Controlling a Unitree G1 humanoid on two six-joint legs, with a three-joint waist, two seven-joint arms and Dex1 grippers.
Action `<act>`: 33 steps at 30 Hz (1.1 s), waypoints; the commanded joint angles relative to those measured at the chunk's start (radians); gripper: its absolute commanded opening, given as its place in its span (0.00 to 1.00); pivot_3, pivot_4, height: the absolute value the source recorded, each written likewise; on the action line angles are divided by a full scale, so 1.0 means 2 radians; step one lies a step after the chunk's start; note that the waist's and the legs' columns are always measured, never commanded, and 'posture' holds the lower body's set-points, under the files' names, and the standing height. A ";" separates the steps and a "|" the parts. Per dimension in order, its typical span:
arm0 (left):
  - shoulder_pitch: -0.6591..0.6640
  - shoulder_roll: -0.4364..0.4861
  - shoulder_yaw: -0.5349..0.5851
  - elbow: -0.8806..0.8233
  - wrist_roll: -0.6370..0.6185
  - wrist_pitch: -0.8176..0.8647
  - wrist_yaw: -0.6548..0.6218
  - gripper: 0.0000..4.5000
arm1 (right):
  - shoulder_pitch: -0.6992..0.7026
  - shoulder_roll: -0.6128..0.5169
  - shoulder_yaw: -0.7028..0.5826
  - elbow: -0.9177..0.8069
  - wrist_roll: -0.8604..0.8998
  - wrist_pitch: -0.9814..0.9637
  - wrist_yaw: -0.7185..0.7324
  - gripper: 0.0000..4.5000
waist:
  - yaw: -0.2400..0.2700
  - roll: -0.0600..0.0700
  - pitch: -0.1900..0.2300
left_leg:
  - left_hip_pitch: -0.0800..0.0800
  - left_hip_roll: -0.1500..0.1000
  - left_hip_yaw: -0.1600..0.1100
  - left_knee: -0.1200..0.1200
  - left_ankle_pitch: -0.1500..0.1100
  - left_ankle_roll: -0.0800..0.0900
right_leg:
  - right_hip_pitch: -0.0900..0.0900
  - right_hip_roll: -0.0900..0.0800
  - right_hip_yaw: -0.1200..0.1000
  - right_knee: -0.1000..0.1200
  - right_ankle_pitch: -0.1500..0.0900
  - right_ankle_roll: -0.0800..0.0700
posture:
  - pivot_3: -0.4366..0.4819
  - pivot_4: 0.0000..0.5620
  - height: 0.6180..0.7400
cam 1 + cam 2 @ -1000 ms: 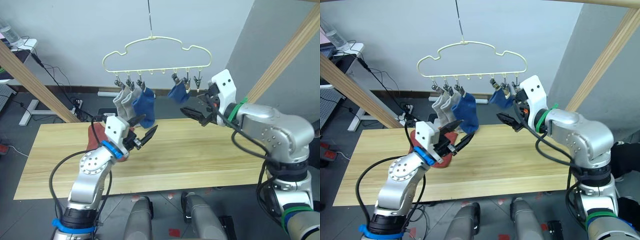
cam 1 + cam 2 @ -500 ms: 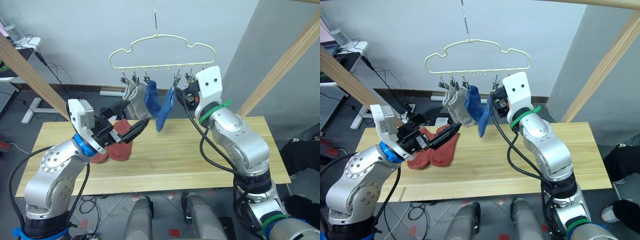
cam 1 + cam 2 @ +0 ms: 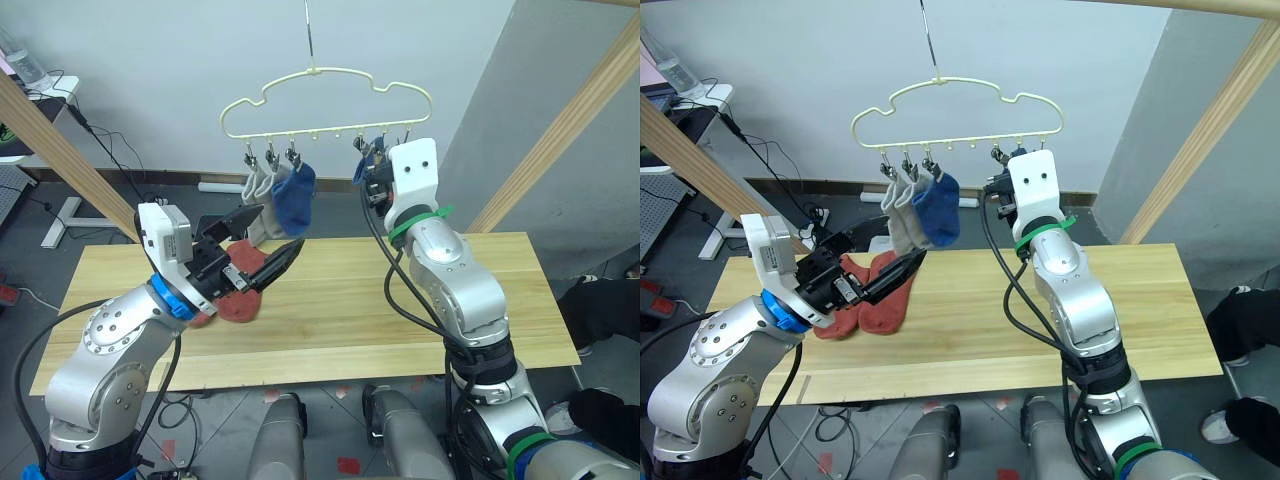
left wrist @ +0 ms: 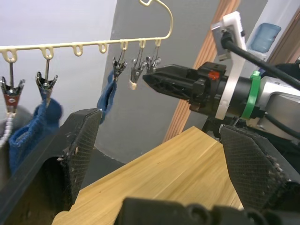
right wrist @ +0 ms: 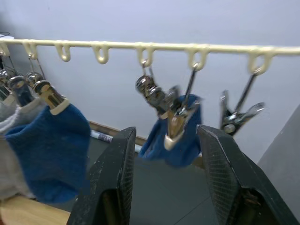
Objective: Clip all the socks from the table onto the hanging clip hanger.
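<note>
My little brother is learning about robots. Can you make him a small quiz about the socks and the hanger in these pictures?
1. True or false: two rust-red socks lie on the table.
2. How many socks hang on the clip hanger? A) two B) four C) six
3. Fill in: the right gripper is open, with a ____ sock hanging between its fingers in the right wrist view.

Key:
1. True. Both lie by the left gripper.
2. B. Two light grey socks and two blue ones.
3. Blue.
</note>
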 commanded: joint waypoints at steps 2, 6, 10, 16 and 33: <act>-0.008 0.003 -0.004 -0.011 -0.001 -0.006 -0.001 1.00 | -0.011 0.019 -0.014 -0.003 -0.009 -0.022 -0.012 0.48 | 0.000 0.000 0.000 | 0.000 0.000 0.000 0.000 0.000 0.000 | 0.000 0.000 0.000 0.000 0.000 0.000 | 0.55 0.47 1.00; -0.009 0.005 -0.004 -0.003 0.007 -0.013 -0.007 1.00 | -0.014 0.023 -0.019 0.012 -0.015 -0.030 -0.013 0.48 | 0.000 0.000 0.000 | 0.000 0.000 0.000 0.000 0.000 0.000 | 0.000 0.000 0.000 0.000 0.000 0.000 | 0.55 0.47 1.00; -0.016 0.005 -0.005 0.001 0.007 -0.012 -0.007 1.00 | -0.025 0.027 -0.027 0.033 -0.019 -0.040 -0.016 0.48 | 0.000 0.000 0.000 | 0.000 0.000 0.000 0.000 0.000 0.000 | 0.000 0.000 0.000 0.000 0.000 0.000 | 0.55 0.47 1.00; -0.019 0.004 -0.009 0.004 0.014 -0.018 -0.010 1.00 | -0.040 0.033 -0.033 0.059 -0.025 -0.056 -0.018 0.48 | 0.000 0.000 0.000 | 0.000 0.000 0.000 0.000 0.000 0.000 | 0.000 0.000 0.000 0.000 0.000 0.000 | 0.55 0.47 1.00; -0.021 0.000 -0.014 0.004 0.022 -0.014 -0.012 1.00 | -0.063 0.047 -0.049 0.102 -0.023 -0.079 -0.020 0.48 | 0.000 0.000 0.000 | 0.000 0.000 0.000 0.000 0.000 0.000 | 0.000 0.000 0.000 0.001 0.000 0.000 | 0.57 0.48 1.00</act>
